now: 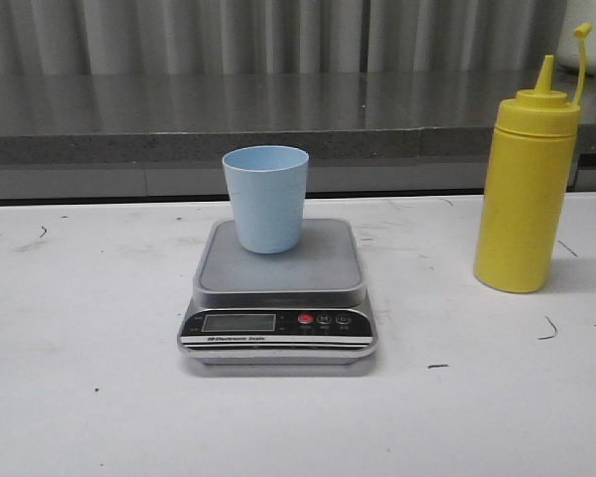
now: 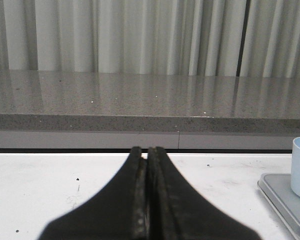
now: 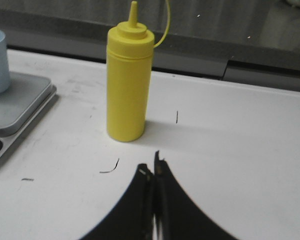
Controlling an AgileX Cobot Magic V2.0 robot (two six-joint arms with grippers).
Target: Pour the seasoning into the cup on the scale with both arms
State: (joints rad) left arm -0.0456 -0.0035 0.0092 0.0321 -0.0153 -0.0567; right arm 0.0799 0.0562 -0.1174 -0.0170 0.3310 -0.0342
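The left gripper (image 2: 148, 152) is seen only in the left wrist view, its fingers pressed together with nothing between them. The right gripper (image 3: 152, 170) is seen only in the right wrist view, likewise closed on nothing, with the bottle (image 3: 128, 80) standing apart from it on the desk (image 3: 230, 150). Neither gripper is shown in the front view.

The cup (image 1: 266, 197) is set upright on the grey platform of the scale (image 1: 278, 298), toward its back edge; a little of the inside of the cup can be seen. The yellow bottle (image 1: 525, 189) stands upright near the desk's right edge, well apart from the scale, its cap hanging open on a tether.

The white desk (image 1: 79, 397) is marked with small dark scuffs. A grey ledge (image 1: 179, 119) and pale curtains (image 1: 278, 35) lie behind the far edge.
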